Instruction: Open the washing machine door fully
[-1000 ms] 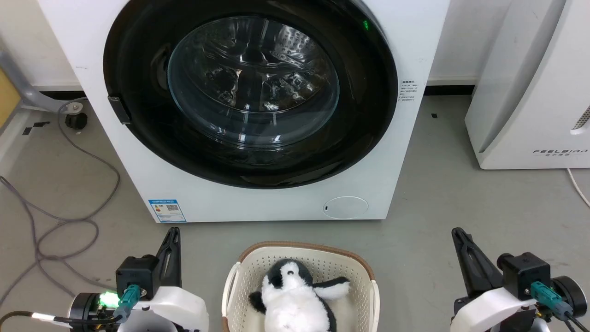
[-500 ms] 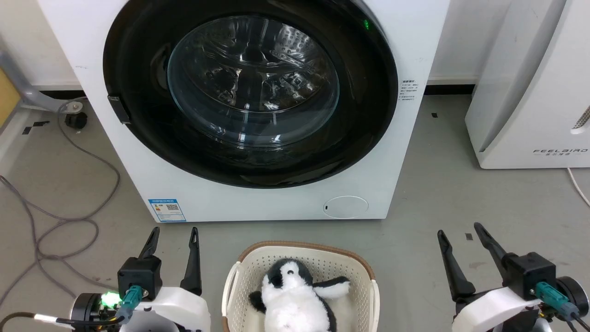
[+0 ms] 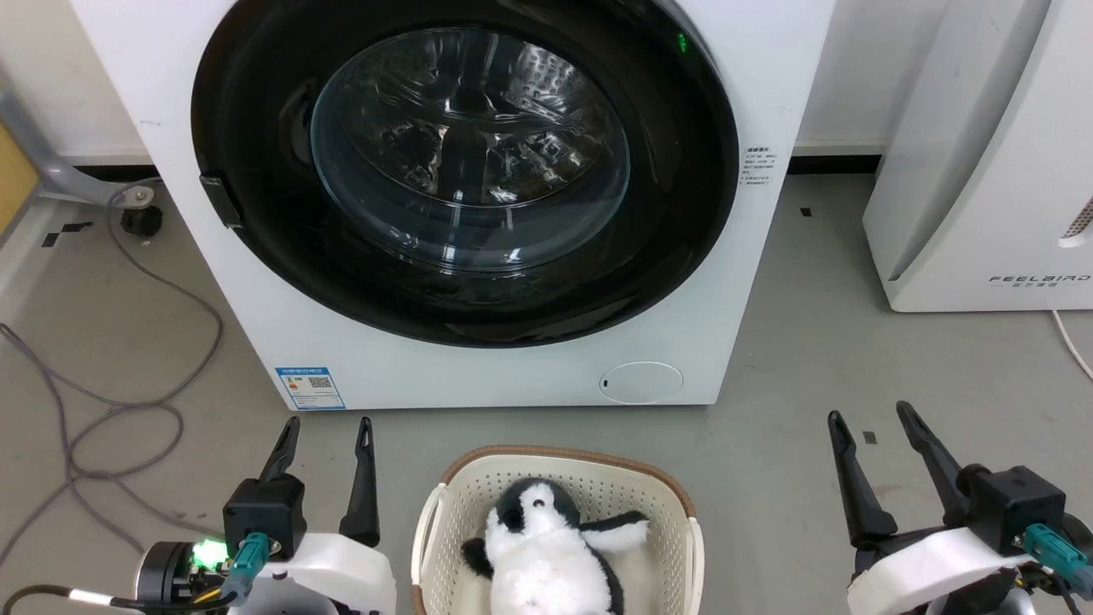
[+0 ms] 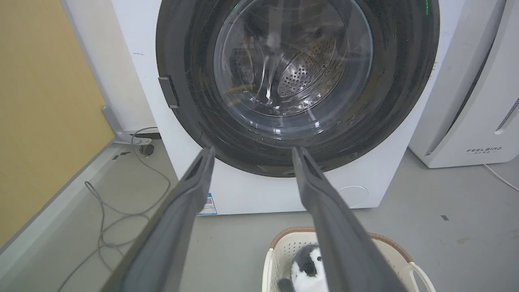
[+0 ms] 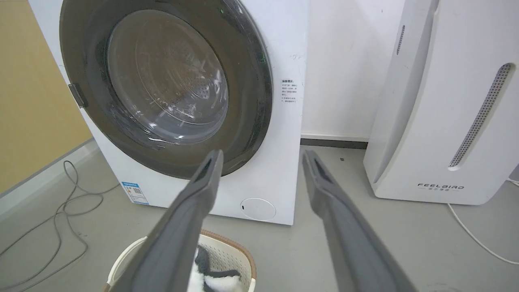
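Head view: washing machine door (image 3: 465, 171) sits shut on the washing machine (image 3: 478, 376); left gripper (image 3: 329, 423) and right gripper (image 3: 868, 412) are spread, empty, well short. Approach step; next probably means reaching the door rim.

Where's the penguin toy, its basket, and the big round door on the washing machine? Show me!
washing machine door (image 3: 465, 162): head view, on the clear glass bowl at its centre.
penguin toy (image 3: 546, 562): head view, on its white belly.
basket (image 3: 559, 453): head view, on the brown rim at its far side.
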`<state>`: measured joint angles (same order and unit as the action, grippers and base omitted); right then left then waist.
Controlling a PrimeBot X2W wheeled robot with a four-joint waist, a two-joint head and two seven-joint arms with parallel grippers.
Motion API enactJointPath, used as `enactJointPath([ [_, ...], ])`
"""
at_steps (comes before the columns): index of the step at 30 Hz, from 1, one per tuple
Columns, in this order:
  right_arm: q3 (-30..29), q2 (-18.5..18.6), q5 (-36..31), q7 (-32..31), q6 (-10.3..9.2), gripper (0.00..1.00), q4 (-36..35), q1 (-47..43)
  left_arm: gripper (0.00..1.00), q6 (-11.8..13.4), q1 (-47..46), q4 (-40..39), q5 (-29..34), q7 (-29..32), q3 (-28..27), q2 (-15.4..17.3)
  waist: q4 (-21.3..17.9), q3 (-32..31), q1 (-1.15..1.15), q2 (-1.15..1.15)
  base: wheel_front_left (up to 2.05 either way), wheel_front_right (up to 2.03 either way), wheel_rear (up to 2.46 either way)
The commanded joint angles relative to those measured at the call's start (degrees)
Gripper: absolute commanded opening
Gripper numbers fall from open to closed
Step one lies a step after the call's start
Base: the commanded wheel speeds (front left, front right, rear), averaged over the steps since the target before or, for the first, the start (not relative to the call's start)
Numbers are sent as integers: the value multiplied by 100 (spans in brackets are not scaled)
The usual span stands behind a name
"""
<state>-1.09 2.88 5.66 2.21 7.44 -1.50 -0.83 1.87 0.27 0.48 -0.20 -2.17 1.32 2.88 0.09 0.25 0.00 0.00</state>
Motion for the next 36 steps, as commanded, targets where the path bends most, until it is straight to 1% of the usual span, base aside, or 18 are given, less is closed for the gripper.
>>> enactJointPath([
  [1, -5, 0, 94, 60, 1, 100, -50, 8, 100, 37, -63, 10, -48, -59, 27, 1, 3, 0, 0, 0, 0, 0, 0],
  [9, -7, 0, 190, 155, 1, 100, -99, 1, 100, 103, -83, 19, -60, -154, 80, 1, 14, 5, 0, 0, 0, 0, 0],
  [10, -5, 0, 193, 167, 1, 46, -109, 1, 100, 111, -84, 21, -61, -166, 86, 1, 15, 5, 0, 0, 0, 0, 0],
  [11, -13, 0, 218, 179, 1, 0, -119, 0, 100, 120, -86, 24, -63, -178, 92, 1, 16, 5, 0, 0, 0, 0, 0],
  [14, -14, 0, 353, 214, 1, 0, -133, -3, 100, 146, -91, 31, -68, -214, 111, 1, 18, 4, 0, 0, 0, 0, 0],
  [17, -10, 0, 740, 250, 1, 0, -114, -6, 100, 170, -96, 35, -72, -250, 129, 1, 19, 4, 0, 0, 0, 0, 0],
  [24, 3, 0, 2088, 334, 2, 0, 4, -1, 100, 223, -119, 54, -81, -334, 166, 0, 30, 8, 0, 0, 0, 0, 0],
  [25, 45, 0, 2815, 370, 2, 0, 68, 0, 100, 245, -124, 61, -84, -370, 179, 0, 37, 7, 0, 0, 0, 0, 0],
  [30, 170, 0, 4045, 394, 2, 0, 82, 4, 100, 289, -130, 70, -88, -430, 200, 0, 49, 12, 0, 0, 0, 0, 0],
  [36, -5, 0, 5364, 125, 2, 0, 156, 11, 100, 342, -145, 78, -94, -501, 237, 0, 67, 25, 0, 0, 0, 0, 0],
])
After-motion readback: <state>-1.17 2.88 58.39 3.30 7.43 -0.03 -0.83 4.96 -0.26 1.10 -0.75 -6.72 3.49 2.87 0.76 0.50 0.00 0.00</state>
